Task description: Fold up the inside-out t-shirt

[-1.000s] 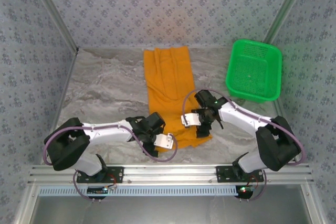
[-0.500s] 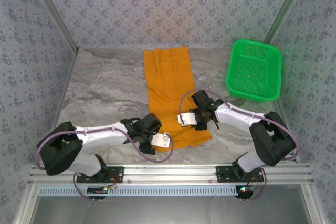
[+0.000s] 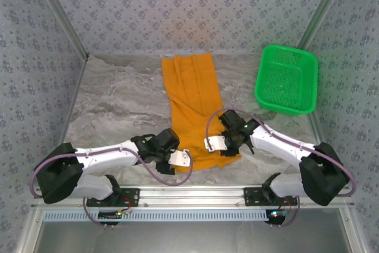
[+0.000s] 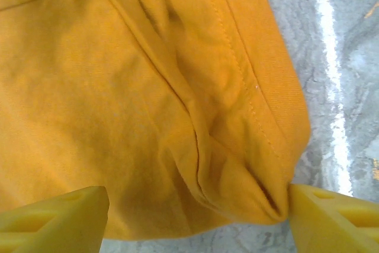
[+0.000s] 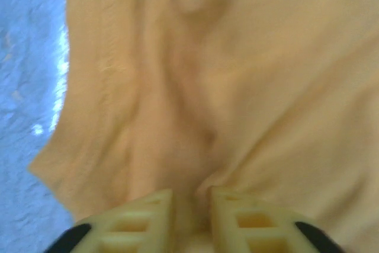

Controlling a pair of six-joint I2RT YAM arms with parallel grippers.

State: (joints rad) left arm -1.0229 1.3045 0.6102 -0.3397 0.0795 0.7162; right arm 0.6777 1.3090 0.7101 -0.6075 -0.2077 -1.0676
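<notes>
Marble table: left gripper open astride t-shirt hem, shifted slightly left; right gripper pinching it

Reads as a robotics lab test cell: boxed in by patterned wall panels on aluminium posts, floored with a marble-look table, edged nearest the camera by a slotted metal rail with left arm and right arm bolted on.

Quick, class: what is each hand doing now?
Left hand: open, astride a corner of the t-shirt.
Right hand: nearly closed on a fold; grip cannot be told.
</notes>
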